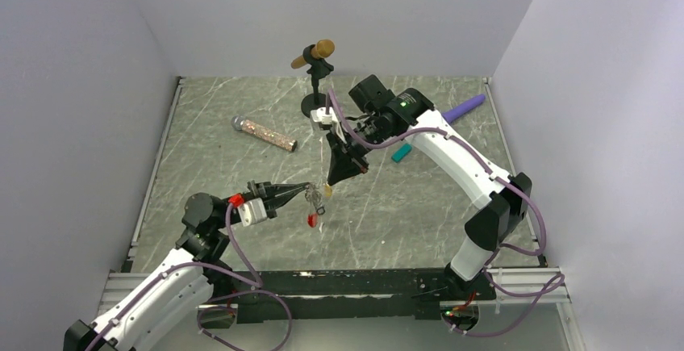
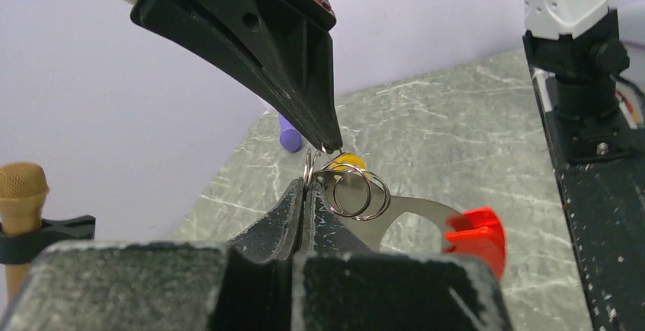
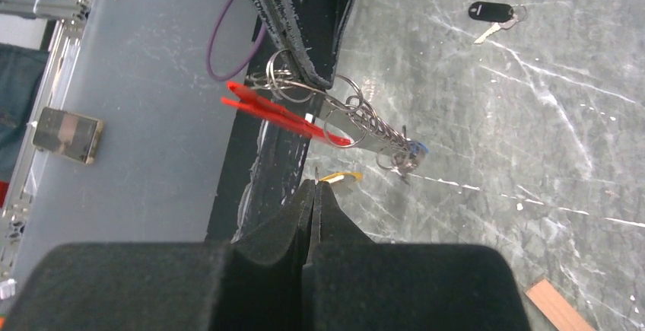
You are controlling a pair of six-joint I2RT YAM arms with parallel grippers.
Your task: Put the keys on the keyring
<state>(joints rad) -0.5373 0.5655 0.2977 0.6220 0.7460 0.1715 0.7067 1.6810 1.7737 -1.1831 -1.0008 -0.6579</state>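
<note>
Our left pincer (image 2: 307, 194) is closed tight on the wire of the keyring (image 2: 403, 211) and holds it above the worktop (image 1: 403, 206); the red fob (image 2: 475, 236) hangs just beside the loops; the right pincer (image 3: 316, 190) is closed as well, on the yellow key (image 3: 341, 176), and its tip touches the upper loop of the ring; we cannot tell if the key sits on the wire; a small blue piece (image 3: 420, 148) hangs at the far end of the chain; the black key (image 3: 490, 13) lies on the worktop, well apart; farther out we see a teal block (image 1: 401, 153) and a purple stick (image 1: 464, 107).
</note>
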